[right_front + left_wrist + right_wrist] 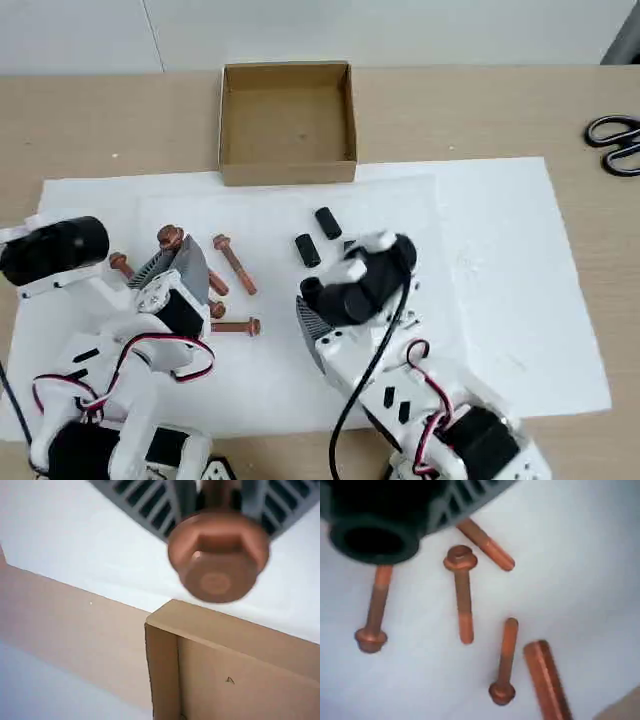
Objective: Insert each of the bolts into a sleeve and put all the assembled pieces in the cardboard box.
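Left gripper (176, 256): jaws closed tight on the shank of a copper bolt (218, 560), lifted off the paper; right gripper (320, 298): jaws clamped around a black sleeve (372, 537), bore showing; loose bolts (461, 592): lying on white paper (500, 260) between the arms; spare sleeves (307, 250): three, just beyond right gripper; cardboard box (288, 120): at paper's far edge; scissors (615, 143): at the table's edge.

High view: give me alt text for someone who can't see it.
Over a white sheet, the left tool grips a copper bolt and the right tool grips a black sleeve. Loose bolts and three more sleeves lie on the sheet nearby, with a cardboard box beyond.
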{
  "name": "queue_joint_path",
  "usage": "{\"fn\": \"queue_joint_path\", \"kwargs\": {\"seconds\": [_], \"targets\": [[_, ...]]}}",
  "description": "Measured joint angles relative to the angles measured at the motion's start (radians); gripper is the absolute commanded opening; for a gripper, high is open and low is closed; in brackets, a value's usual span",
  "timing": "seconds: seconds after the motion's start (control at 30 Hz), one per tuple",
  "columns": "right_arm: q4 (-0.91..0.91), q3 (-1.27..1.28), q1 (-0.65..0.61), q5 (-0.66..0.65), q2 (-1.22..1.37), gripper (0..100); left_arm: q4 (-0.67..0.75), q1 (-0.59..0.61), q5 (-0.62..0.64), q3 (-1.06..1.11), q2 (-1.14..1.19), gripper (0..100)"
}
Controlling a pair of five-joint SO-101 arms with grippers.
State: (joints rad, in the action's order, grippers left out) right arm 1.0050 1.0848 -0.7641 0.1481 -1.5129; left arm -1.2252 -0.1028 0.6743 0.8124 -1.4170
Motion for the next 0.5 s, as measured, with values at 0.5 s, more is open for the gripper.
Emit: {"fn": "queue_joint_path", "kwargs": {"seconds": [0.5], "targets": [[-0.025,0.189,-0.101,-0.026,-0.204,0.3,0.003,-0.161,0.123,-0.048,-0.005,1]]}}
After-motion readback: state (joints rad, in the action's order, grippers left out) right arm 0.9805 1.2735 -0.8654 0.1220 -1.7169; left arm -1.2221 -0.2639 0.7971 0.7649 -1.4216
